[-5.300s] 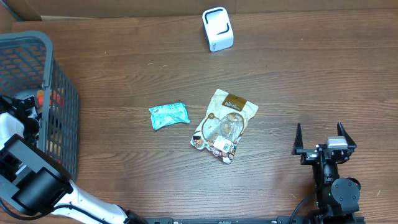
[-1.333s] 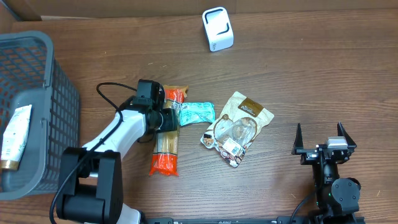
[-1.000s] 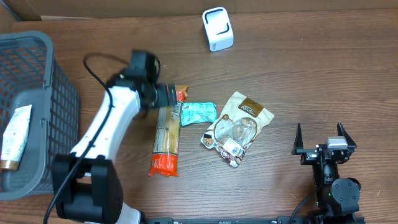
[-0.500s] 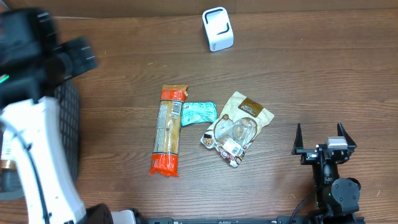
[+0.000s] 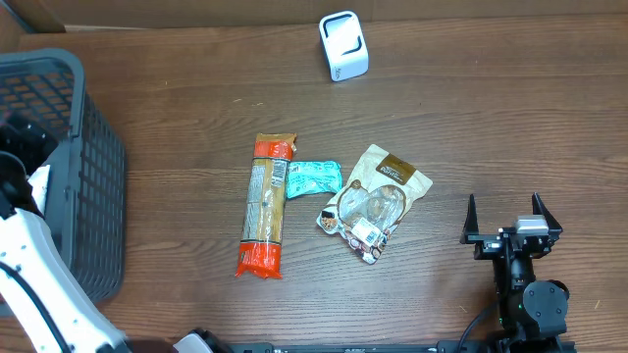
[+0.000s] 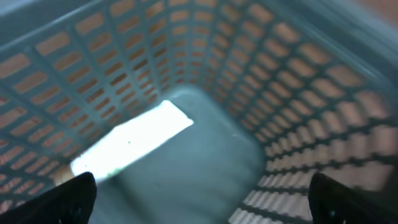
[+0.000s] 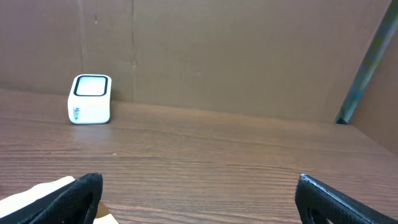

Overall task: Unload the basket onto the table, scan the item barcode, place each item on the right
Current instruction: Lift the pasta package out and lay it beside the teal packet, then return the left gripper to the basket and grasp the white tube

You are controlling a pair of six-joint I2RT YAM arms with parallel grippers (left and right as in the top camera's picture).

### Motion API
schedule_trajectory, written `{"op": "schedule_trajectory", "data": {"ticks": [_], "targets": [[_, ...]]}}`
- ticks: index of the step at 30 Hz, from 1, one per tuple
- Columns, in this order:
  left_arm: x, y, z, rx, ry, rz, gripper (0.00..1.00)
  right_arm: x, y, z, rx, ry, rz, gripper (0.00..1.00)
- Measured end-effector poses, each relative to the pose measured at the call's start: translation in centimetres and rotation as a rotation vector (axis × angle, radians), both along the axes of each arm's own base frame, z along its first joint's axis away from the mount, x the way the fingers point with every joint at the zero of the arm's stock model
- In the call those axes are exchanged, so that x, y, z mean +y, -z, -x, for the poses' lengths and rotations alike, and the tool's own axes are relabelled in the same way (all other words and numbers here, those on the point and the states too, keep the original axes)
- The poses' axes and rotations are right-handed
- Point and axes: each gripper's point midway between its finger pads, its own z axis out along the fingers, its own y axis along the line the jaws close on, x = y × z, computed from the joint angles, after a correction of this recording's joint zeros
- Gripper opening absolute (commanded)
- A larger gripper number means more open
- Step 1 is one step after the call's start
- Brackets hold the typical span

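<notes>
The white barcode scanner [image 5: 343,45] stands at the back of the table, also small in the right wrist view [image 7: 91,99]. Three items lie mid-table: a long orange-ended pack [image 5: 265,204], a teal packet [image 5: 314,178] touching it, and a beige pouch [image 5: 373,201]. My left arm [image 5: 29,255] reaches over the grey basket [image 5: 93,176]. Its gripper [image 6: 202,202] is open above the basket floor, where a white item [image 6: 130,140] lies, blurred. My right gripper [image 5: 512,211] rests open and empty near the front right edge.
The basket's mesh walls [image 6: 298,93] surround the left gripper on all sides. A cardboard wall [image 7: 217,50] stands behind the table. A corner of the beige pouch [image 7: 43,193] shows beside the right gripper's left finger.
My left arm let go of the long orange-ended pack beside the teal packet and swung left to the basket. The right arm has not moved.
</notes>
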Motion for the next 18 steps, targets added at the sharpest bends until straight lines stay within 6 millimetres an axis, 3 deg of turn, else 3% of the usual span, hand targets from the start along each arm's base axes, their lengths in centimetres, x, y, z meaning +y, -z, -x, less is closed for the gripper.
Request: {"op": "schedule_trajectory", "data": {"ticks": [6, 18], "targets": [[3.7, 4.7, 0.3, 0.155, 0.051, -0.032, 1.0, 0.0, 0.0, 0.0, 0.0, 0.0, 0.001, 1.0], [6.0, 13.6, -0.9, 0.478, 0.345, -0.086, 0.99, 0.0, 0.0, 0.0, 0.0, 0.0, 0.0, 1.0]]}}
